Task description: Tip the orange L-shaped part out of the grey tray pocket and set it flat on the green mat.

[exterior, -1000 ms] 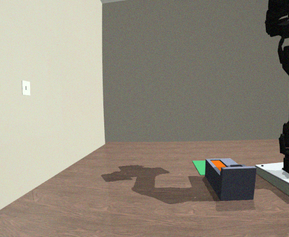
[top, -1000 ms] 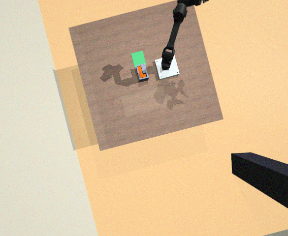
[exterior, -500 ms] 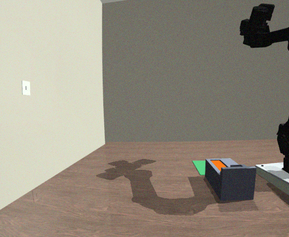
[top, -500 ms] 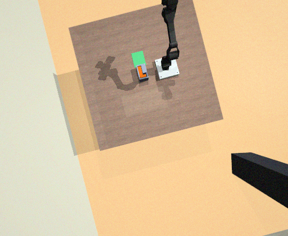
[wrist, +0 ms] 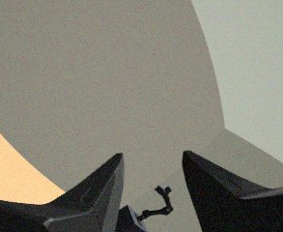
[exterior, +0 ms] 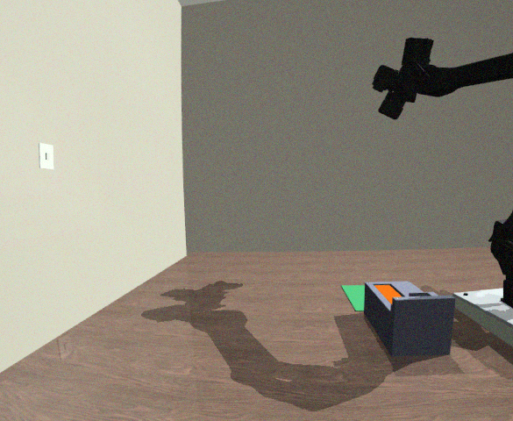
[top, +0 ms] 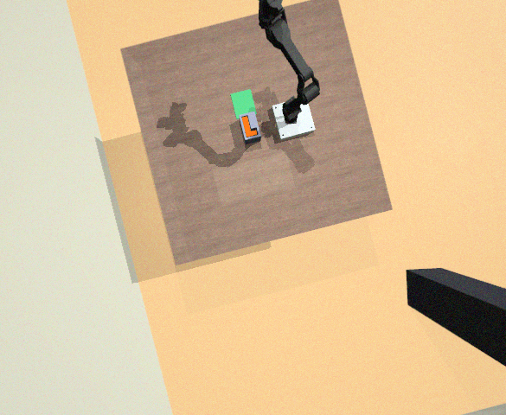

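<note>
The orange L-shaped part (top: 250, 133) (exterior: 387, 292) lies in the pocket of the grey tray (top: 253, 121) (exterior: 422, 326). Its foot end is at the lower end in the top view and is hidden by the tray's end wall in the exterior view. The green mat (top: 243, 102) (exterior: 353, 296) lies at the tray's other end, with nothing on it. My gripper (wrist: 154, 159) is partly open, with nothing between its fingers. It is high up and away from the tray; its fingertips cannot be made out clearly in the top and exterior views.
The white base plate (top: 298, 127) (exterior: 496, 309) of the arm stands just right of the tray. The arm's shadow falls on the brown wooden table top (top: 199, 214) (exterior: 111, 375). A light wall (exterior: 89, 136) is at the left. The wrist view mostly shows plain background surfaces.
</note>
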Robot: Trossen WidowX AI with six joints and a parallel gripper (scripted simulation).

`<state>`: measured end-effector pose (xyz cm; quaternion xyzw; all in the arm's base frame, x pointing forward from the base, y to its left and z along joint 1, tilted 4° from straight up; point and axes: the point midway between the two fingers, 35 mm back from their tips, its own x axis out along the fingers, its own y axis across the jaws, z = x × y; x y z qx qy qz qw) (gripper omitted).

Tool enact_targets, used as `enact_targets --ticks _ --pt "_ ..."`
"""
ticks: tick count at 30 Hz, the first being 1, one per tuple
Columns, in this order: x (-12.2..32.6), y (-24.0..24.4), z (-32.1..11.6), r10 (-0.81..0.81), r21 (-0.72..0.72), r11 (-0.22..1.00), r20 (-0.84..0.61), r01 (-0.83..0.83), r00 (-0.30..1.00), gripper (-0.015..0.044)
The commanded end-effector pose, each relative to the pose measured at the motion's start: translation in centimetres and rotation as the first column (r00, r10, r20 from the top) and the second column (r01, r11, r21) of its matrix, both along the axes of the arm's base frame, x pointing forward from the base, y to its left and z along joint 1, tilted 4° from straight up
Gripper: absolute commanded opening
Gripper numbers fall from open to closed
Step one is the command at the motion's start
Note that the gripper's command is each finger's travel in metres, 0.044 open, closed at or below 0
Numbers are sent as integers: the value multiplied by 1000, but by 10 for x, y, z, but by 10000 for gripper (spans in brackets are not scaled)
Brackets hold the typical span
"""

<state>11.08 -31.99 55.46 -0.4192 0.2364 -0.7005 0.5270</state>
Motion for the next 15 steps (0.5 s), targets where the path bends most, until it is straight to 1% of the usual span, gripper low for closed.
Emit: enact_targets --ticks 1,4,8,10,12,15 --pt "67 4 -42 228 135 964 24 -229 973 180" --pt "125 27 -80 419 254 869 80 -425 904 180" --pt "191 78 -141 613 439 663 146 -606 777 180" --pt "217 112 -171 676 526 533 205 -662 708 180" --pt "236 148 -201 716 612 397 260 -684 648 180" --pt "251 208 -246 738 728 190 336 -658 585 180"
